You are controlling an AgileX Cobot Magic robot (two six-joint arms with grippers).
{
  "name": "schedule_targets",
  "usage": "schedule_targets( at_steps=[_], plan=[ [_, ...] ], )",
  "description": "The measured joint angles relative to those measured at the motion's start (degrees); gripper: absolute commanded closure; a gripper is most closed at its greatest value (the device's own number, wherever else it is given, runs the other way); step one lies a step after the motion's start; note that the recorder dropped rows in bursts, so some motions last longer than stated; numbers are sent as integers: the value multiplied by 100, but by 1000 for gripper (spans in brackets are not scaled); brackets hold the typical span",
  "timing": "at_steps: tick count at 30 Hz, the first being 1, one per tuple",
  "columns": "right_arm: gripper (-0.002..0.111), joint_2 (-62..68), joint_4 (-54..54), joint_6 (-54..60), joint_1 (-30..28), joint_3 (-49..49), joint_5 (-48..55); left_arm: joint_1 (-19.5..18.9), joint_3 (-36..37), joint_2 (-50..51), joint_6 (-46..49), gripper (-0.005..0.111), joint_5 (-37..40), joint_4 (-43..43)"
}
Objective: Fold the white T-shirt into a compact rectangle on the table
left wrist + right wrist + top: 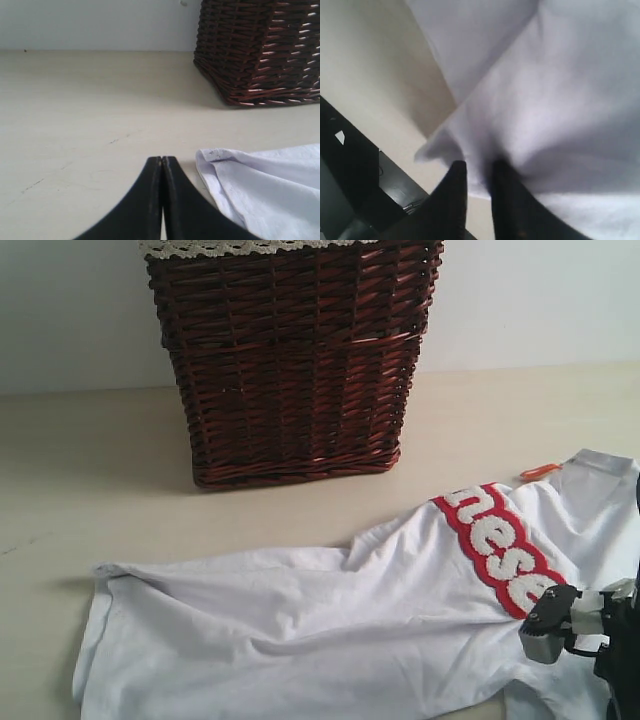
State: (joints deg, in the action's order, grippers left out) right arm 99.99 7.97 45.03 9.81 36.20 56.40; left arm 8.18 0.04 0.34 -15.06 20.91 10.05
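Quick status from my end. The shirt (300, 630) is lying on the table (80, 470), stretched out sideways along the near edge, running from the left side all the way over to the right. It's pretty rumpled, with long creases through the middle. The red and white lettering (497, 548) is face up towards the right end, and the little orange tag (540, 472) pokes out on the far right. The left end looks bunched, with the edge rolled over a bit.

Behind it, far centre, sits the wicker basket (290, 370), clear of the shirt.

The left gripper (162, 162) has its jaws pressed tight together with nothing in them. It sits well up over bare table just left of the shirt's left edge, not touching the cloth as far as I can see.

The right gripper (477, 172) is down at the near right, just near of the lettering. Its jaws are almost together and a fold of shirt sits pinched between the tips. That wrist picture is blurry, so I can't say how much cloth it's got.
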Motion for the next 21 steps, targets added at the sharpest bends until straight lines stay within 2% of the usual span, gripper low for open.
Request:
schedule_targets(
  at_steps=[11, 15, 19, 21],
  plan=[
    [107, -55, -1, -11, 0, 9, 23, 0, 0, 0, 0, 106, 0, 0],
    [90, -533, 75, 6, 0, 126, 35, 0, 0, 0, 0, 106, 0, 0],
    [61, -1065, 311, 220, 0, 217, 238, 0, 0, 0, 0, 106, 0, 0],
    [54, -1180, 541, 403, 0, 229, 496, 0, 0, 0, 0, 106, 0, 0]
  ],
)
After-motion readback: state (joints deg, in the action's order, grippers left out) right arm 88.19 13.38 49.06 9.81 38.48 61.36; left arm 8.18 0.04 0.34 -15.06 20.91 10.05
